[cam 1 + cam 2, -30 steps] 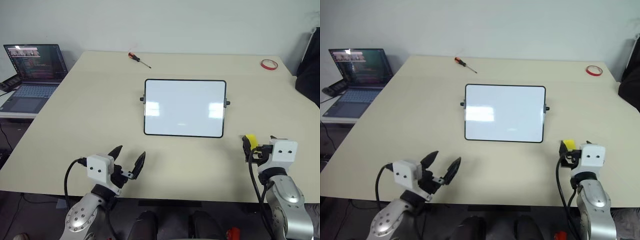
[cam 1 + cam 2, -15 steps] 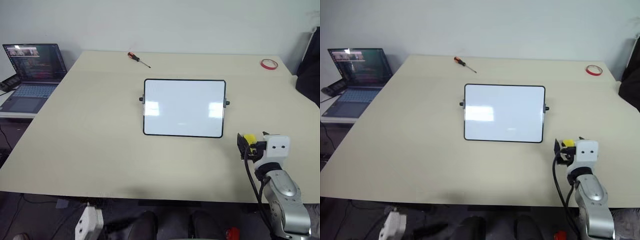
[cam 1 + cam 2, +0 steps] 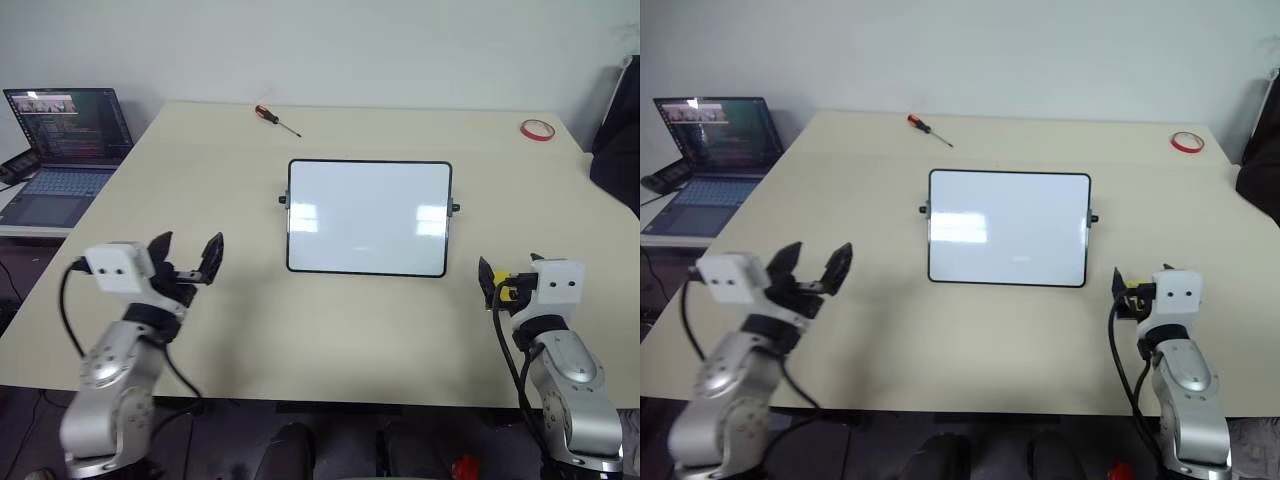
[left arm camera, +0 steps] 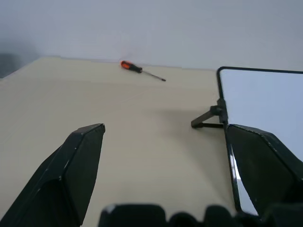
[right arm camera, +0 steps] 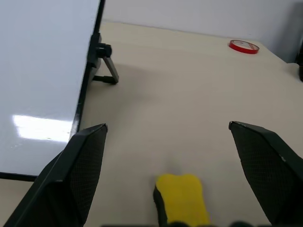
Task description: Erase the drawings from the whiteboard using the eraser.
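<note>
The whiteboard [image 3: 368, 217] stands propped on its little side legs in the middle of the frame, on the beige surface [image 3: 200, 200]. Its glossy face looks clean; I can make out no pen marks on it, just reflections.

The right gripper [image 3: 510, 283] sits at the lower right, just off the board's lower right corner, its jaws spread wide. In the right wrist view the yellow eraser [image 5: 182, 197] lies between the two fingers [image 5: 75, 179], touching neither.

The left gripper [image 3: 186, 257] hangs at the lower left, well apart from the board, jaws also wide and with nothing in them.

An orange-handled screwdriver [image 3: 276, 119] lies near the top edge, a red tape ring [image 3: 537, 128] at the upper right, and an open laptop [image 3: 60, 150] at the far left.
</note>
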Controlling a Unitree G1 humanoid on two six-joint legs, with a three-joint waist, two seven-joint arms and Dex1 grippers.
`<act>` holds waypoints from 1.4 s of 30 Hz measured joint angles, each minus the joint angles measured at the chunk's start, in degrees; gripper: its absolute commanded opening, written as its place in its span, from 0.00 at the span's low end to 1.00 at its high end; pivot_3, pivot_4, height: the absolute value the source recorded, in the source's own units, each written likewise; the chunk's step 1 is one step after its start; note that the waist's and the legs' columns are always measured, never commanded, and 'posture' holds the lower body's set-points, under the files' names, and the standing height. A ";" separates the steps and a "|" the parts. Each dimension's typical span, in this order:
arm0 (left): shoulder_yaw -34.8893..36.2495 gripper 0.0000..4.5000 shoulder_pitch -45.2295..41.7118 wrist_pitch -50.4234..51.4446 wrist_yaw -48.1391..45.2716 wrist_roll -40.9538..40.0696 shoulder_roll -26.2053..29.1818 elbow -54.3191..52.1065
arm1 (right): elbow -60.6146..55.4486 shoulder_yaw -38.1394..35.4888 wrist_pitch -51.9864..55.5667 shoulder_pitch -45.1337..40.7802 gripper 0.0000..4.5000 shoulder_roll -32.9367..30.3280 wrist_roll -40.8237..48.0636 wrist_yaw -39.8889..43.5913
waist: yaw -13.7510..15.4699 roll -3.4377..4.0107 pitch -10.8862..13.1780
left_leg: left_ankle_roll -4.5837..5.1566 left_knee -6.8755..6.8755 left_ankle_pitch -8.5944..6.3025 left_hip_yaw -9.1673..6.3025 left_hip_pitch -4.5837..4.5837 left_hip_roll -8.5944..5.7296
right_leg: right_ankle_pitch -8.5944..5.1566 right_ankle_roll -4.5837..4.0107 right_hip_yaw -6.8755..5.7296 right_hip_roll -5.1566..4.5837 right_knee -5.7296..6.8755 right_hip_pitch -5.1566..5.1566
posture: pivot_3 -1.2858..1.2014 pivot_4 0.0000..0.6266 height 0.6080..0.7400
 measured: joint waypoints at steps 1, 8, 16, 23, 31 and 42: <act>-2.18 1.00 0.02 0.50 0.64 0.98 -0.64 -0.01 | 0.01 0.02 0.00 -0.40 0.99 0.09 0.00 -0.21 | -0.04 0.00 0.00 | 0.00 0.00 0.00 0.01 -0.05 0.02 | 0.00 0.00 0.03 0.00 0.05 -0.11 | 0.52 0.24 1.00; -5.29 1.00 2.58 -0.75 2.02 4.61 -2.43 -0.81 | 0.15 -0.30 0.46 -1.25 0.99 0.41 0.10 -1.34 | -0.04 0.05 -0.02 | 0.00 0.00 0.00 0.02 0.01 0.14 | 0.01 -0.07 0.04 0.02 0.15 -0.12 | 0.52 0.24 1.00; -5.28 1.00 3.00 -1.36 2.70 8.12 -2.48 -0.82 | 0.28 -0.31 0.72 -1.55 0.99 0.59 1.85 -1.72 | 0.06 0.05 -0.02 | 0.00 0.00 0.01 0.02 0.01 0.08 | 0.01 -0.07 0.03 0.02 0.14 -0.10 | 0.52 0.24 1.00; -6.23 1.00 1.61 -1.35 3.62 10.17 -2.79 -0.83 | 0.68 -0.24 0.73 -1.82 0.99 1.66 2.13 -2.53 | 0.05 0.05 -0.02 | 0.00 0.00 0.01 0.03 0.01 0.08 | 0.01 -0.06 0.03 0.03 0.14 -0.10 | 0.52 0.24 1.00; -6.23 1.00 1.37 -1.26 3.62 10.11 -2.94 -1.34 | 0.68 0.10 0.73 -1.71 0.99 2.28 2.11 -2.86 | 0.03 0.05 -0.02 | 0.00 0.00 0.01 0.03 0.01 0.09 | 0.01 -0.06 0.04 0.03 0.14 -0.11 | 0.52 0.24 1.00; -7.42 1.00 8.37 -1.20 0.59 10.91 -1.91 -5.37 | -0.50 -1.91 1.13 2.14 0.99 -0.35 2.18 -1.92 | 0.05 0.11 -0.06 | 0.00 -0.05 0.00 0.02 0.00 0.13 | -0.02 -0.10 0.04 0.01 0.10 -0.11 | 0.52 0.24 1.00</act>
